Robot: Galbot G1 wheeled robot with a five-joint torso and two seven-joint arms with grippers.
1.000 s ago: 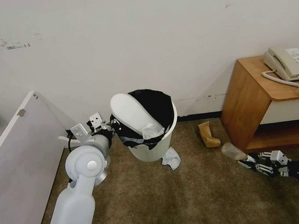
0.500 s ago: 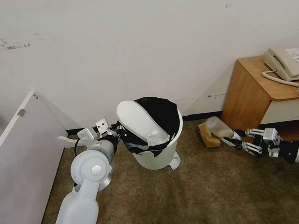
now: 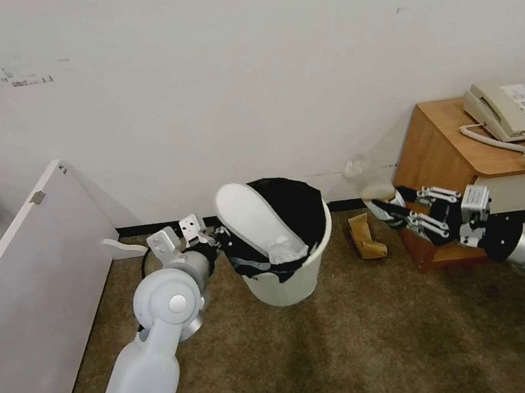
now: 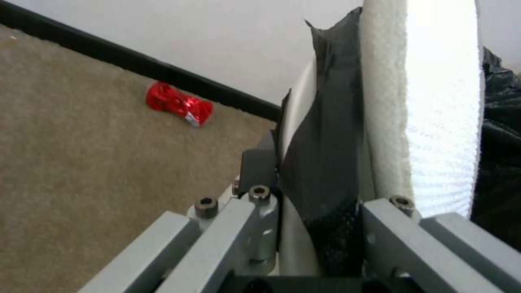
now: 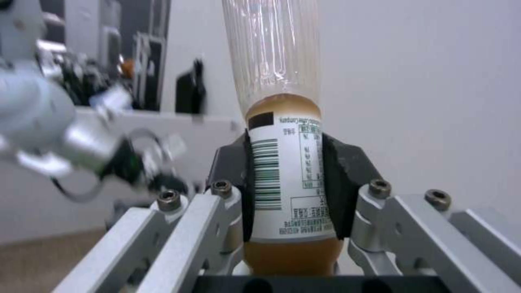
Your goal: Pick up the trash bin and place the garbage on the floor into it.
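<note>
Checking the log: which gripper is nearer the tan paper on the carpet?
Right. The right gripper, shut on the bottle, hangs well above the tan paper; the left gripper grips the bin rim, beyond it.

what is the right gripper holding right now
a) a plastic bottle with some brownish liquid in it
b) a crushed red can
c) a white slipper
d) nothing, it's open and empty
a: the right gripper is clamped on the labelled middle of a plastic bottle with brownish liquid inside, raised off the floor to the right of the trash bin in the head view.
</note>
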